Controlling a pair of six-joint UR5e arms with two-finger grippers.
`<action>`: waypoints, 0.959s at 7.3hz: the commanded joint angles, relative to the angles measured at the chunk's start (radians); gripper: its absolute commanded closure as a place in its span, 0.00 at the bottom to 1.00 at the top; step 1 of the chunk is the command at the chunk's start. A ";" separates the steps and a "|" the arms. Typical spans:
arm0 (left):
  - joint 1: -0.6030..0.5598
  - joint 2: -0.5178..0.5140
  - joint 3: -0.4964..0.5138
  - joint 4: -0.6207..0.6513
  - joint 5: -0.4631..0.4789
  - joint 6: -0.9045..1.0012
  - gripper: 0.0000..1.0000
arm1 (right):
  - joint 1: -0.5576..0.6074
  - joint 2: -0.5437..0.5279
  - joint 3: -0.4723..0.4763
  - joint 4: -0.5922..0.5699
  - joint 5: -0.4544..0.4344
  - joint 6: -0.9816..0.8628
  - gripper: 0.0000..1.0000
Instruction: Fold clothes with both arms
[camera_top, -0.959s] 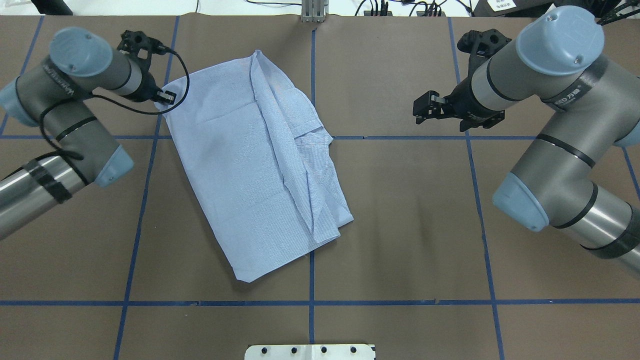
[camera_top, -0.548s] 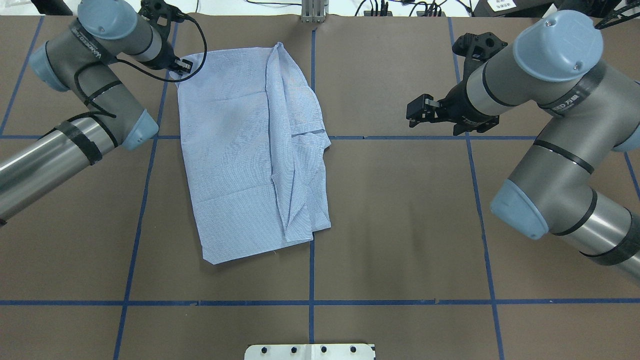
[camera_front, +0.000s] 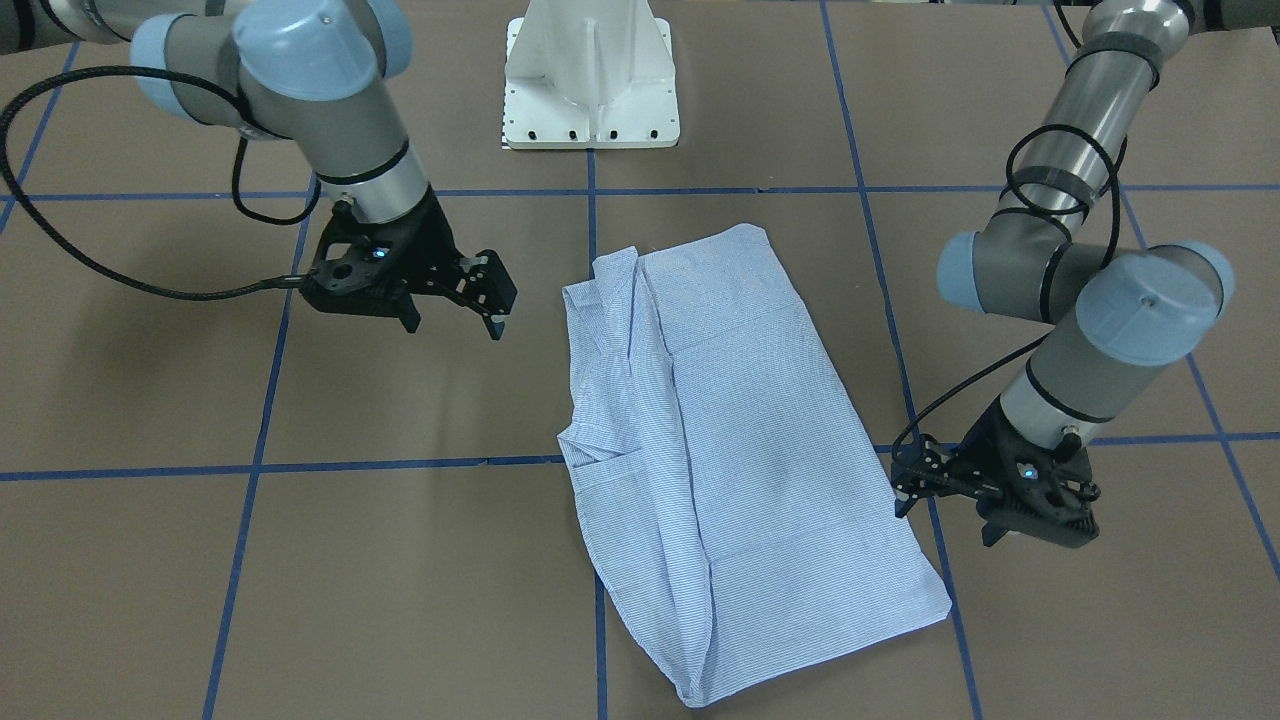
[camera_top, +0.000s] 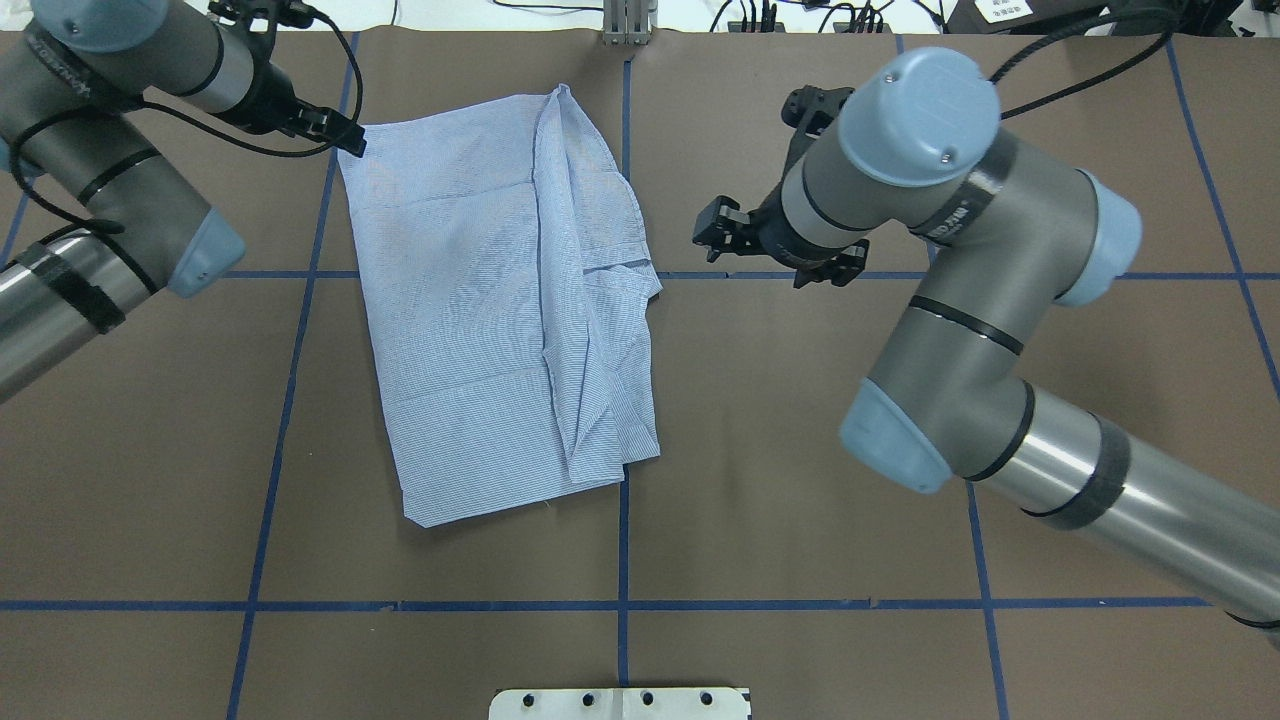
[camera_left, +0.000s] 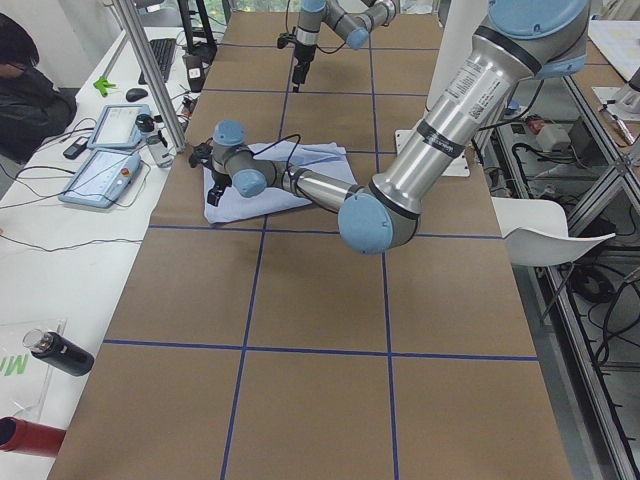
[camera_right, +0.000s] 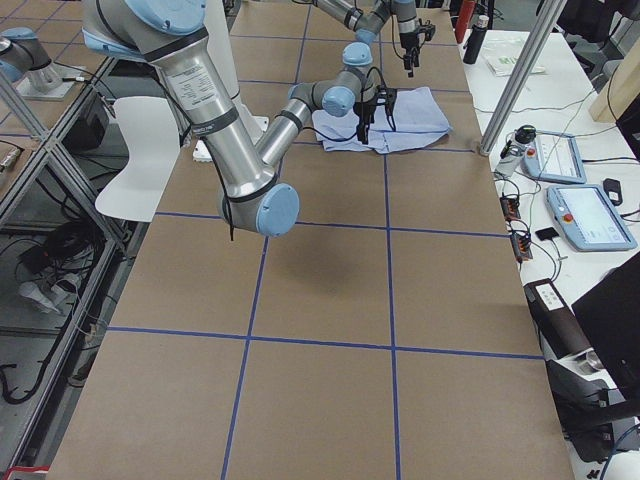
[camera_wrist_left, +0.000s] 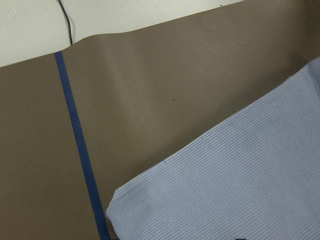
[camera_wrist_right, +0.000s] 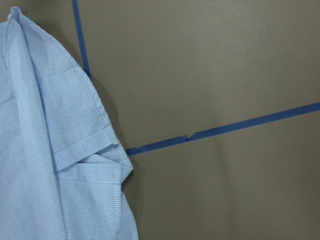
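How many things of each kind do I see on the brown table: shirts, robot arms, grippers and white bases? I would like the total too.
shirt: 1
robot arms: 2 (left arm, right arm)
grippers: 2 (left gripper, right gripper)
white base: 1
Total: 6

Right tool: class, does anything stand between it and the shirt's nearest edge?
Nothing visible does. Only bare brown table, crossed by a blue tape line, lies between the right tool and the shirt.
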 joint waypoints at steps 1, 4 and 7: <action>-0.001 0.099 -0.114 -0.001 -0.046 -0.003 0.00 | -0.085 0.190 -0.125 -0.096 -0.088 0.005 0.00; -0.003 0.137 -0.150 -0.003 -0.088 -0.004 0.00 | -0.172 0.462 -0.461 -0.148 -0.219 -0.256 0.00; -0.003 0.182 -0.191 -0.003 -0.091 -0.006 0.00 | -0.264 0.600 -0.663 -0.187 -0.361 -0.493 0.00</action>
